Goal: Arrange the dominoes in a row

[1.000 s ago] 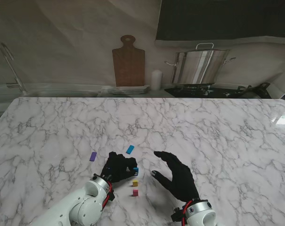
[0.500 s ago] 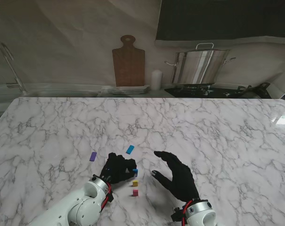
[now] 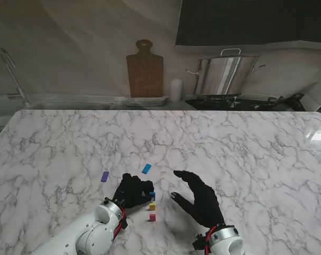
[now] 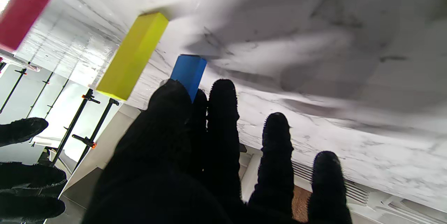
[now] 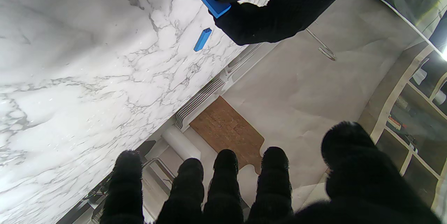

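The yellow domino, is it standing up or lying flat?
Standing upright: the yellow domino rises on end from the marble table.

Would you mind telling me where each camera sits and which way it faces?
Stand: above the shoulders, looking down at the marble table; left hand and right hand show.
Left wrist: along its fingers at the blue domino.
Right wrist: along its fingers toward the back wall.
All views share the blue domino.

black gloves (image 3: 135, 190) showing on white, grey-veined marble (image 3: 245, 143); dominoes sitting blue (image 3: 152, 196), yellow (image 3: 152, 206), pink (image 3: 152, 217), light blue (image 3: 146, 168), purple (image 3: 105, 176); brown board (image 3: 145, 69) standing behind.
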You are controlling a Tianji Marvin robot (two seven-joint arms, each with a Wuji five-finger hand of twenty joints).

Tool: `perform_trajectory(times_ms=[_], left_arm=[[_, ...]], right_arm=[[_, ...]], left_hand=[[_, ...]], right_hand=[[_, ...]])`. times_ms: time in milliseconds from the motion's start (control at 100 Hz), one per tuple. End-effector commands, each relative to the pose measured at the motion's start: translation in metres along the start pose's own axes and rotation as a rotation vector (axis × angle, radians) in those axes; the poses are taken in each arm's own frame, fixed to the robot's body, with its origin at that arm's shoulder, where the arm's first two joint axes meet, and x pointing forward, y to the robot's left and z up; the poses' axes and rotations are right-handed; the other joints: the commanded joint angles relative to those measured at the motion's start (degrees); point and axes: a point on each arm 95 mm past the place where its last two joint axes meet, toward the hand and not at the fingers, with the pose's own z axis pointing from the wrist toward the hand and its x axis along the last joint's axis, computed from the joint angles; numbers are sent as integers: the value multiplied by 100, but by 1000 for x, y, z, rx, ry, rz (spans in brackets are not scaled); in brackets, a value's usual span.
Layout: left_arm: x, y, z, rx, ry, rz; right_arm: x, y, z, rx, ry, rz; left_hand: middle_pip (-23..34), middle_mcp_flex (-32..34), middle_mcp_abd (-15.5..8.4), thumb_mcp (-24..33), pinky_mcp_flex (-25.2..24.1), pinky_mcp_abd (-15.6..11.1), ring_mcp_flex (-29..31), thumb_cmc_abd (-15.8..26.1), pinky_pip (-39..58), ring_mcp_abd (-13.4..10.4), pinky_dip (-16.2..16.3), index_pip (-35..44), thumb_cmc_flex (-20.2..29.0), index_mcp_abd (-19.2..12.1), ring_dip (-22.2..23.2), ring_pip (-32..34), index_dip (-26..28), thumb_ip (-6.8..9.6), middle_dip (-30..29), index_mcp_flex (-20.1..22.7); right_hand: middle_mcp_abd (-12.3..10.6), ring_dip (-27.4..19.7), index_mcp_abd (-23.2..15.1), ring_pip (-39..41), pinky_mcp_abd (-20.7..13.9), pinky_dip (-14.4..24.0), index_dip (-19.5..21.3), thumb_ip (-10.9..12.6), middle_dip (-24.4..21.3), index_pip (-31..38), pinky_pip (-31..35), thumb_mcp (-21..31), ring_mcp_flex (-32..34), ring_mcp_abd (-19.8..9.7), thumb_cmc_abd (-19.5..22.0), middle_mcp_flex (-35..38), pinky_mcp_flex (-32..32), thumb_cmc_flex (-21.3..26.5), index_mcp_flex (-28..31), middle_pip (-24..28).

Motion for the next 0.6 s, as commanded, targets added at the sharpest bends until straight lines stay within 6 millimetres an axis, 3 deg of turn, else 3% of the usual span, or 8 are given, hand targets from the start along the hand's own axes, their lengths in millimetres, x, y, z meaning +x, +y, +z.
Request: perform_trajectory(times_ms=[0, 590], left_arm=[[2, 3, -1, -20, 2, 1], [3, 2, -1, -24, 0, 6]], right_arm=[[-1, -1, -1, 3, -7, 2], [-1, -1, -2, 6, -8, 1]], left_hand=[[-43, -104, -40, 155, -130, -1, -102, 91, -72, -27, 90, 304, 239, -205, 30, -7, -31, 282, 39, -78], [-17, -115, -54, 337, -128, -11, -159, 23, -150, -3, 70, 383, 136, -253, 26, -25, 229, 256, 133, -136]], right_hand=[[-59, -82, -109, -110, -183, 67, 91, 152, 30, 61, 43, -62, -67, -149, 155, -210, -10, 188, -171, 62], [-60, -81, -117, -113, -183, 66, 88, 151, 29, 54, 34, -67, -74, -150, 158, -224, -21, 185, -176, 56]])
